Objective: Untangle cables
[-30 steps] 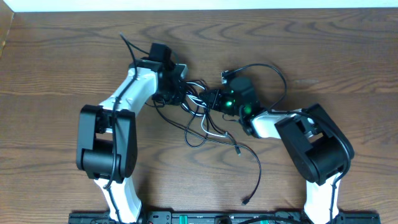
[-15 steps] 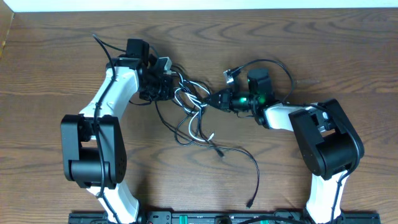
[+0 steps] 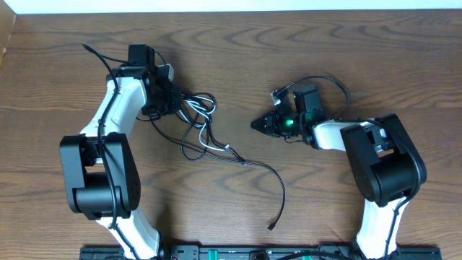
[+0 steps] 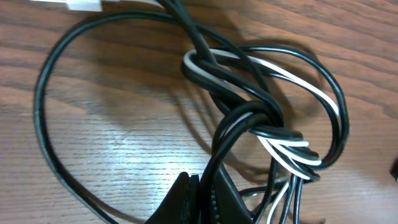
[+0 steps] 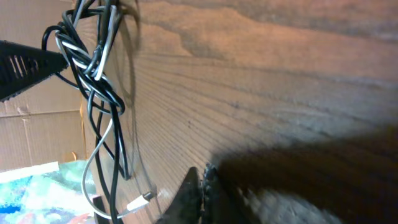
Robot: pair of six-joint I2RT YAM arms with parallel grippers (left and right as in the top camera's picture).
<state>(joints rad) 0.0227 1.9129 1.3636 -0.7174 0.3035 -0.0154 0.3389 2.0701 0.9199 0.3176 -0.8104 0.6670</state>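
Note:
The cables form one knotted bundle (image 3: 196,115) of black and white cords beside my left gripper (image 3: 164,100). In the left wrist view the left gripper (image 4: 204,198) is shut on a black cord that runs up into the knot (image 4: 258,121), with the white cable (image 4: 283,149) wound through it. One long black cable (image 3: 271,180) trails from the bundle to a plug end (image 3: 272,226) near the front. My right gripper (image 3: 258,124) is shut and empty, apart from the bundle on its left. The right wrist view shows its jaws (image 5: 202,186) closed, and the bundle (image 5: 87,62) at the upper left.
The thicker black cable (image 3: 325,81) fixed to the right arm loops above its wrist. A white plug (image 5: 140,200) lies on the wood near the bundle. The table's far edge (image 3: 231,10) runs along the top, with cardboard at the far left.
My left arm has drawn the bundle to the left. The cords have come away from my right gripper, which has shifted slightly right. The trailing black cable has slid left.

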